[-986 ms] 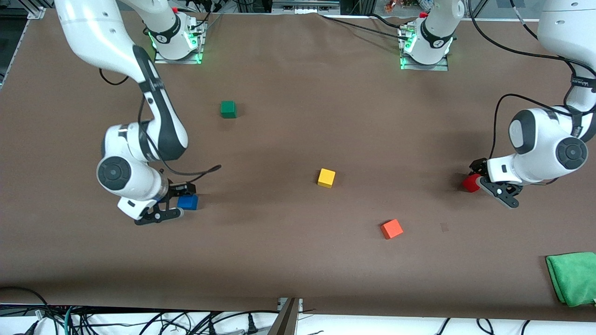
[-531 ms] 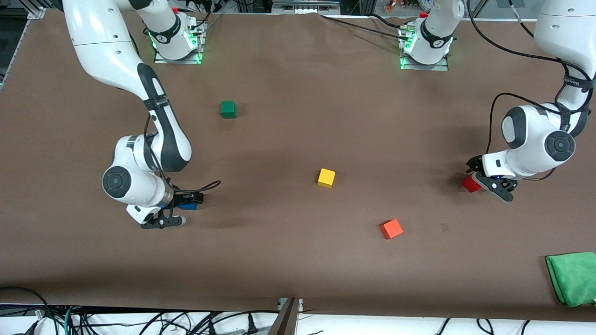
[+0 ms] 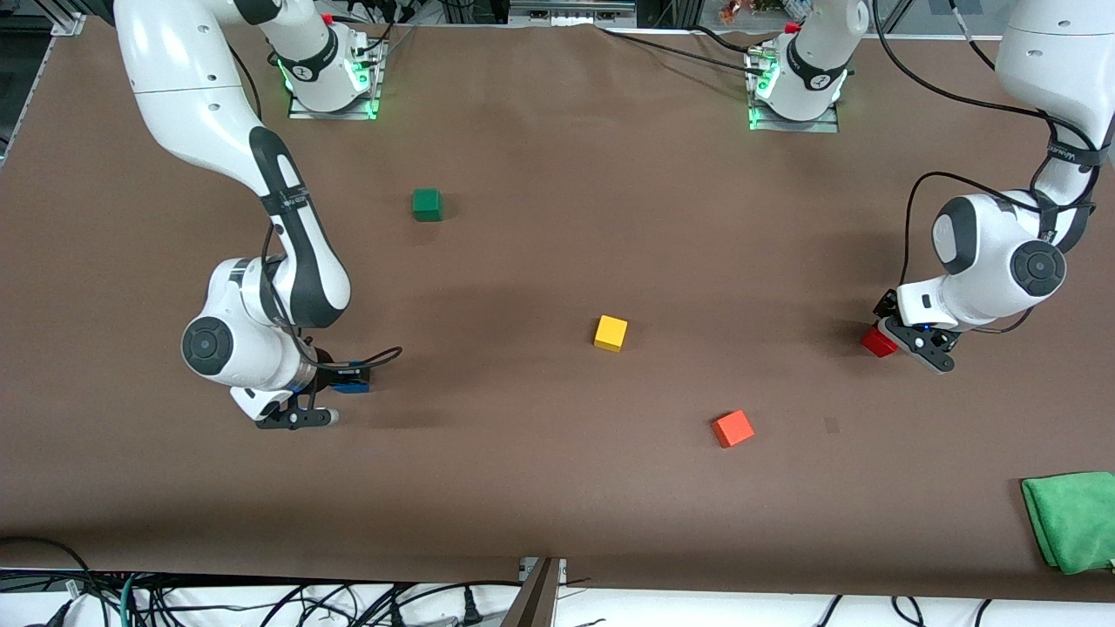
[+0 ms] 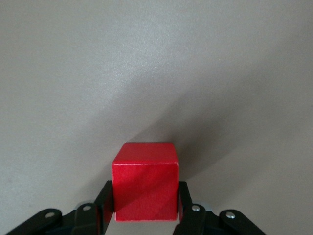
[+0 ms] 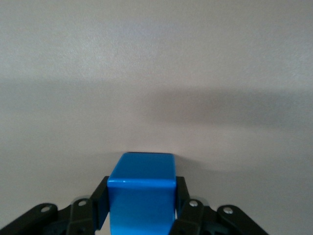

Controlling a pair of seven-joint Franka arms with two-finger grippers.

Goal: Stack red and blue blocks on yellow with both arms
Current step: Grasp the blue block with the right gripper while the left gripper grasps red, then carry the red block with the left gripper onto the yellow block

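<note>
My left gripper (image 3: 890, 335) is shut on the deep red block (image 3: 878, 341), held just above the table at the left arm's end; the left wrist view shows the red block (image 4: 145, 182) clamped between both fingers. My right gripper (image 3: 335, 392) is shut on the bright blue block (image 3: 352, 383), held just above the table at the right arm's end; the right wrist view shows the blue block (image 5: 142, 196) between the fingers. The yellow cube (image 3: 611, 333) sits alone near the table's middle, between the two grippers.
An orange-red cube (image 3: 733, 428) lies nearer the front camera than the yellow cube. A dark green cube (image 3: 427, 204) sits farther back toward the right arm's base. A green cloth (image 3: 1073, 520) lies at the table's front corner at the left arm's end.
Both grippers have moved down and closed on their blocks. The other cubes have not moved.
</note>
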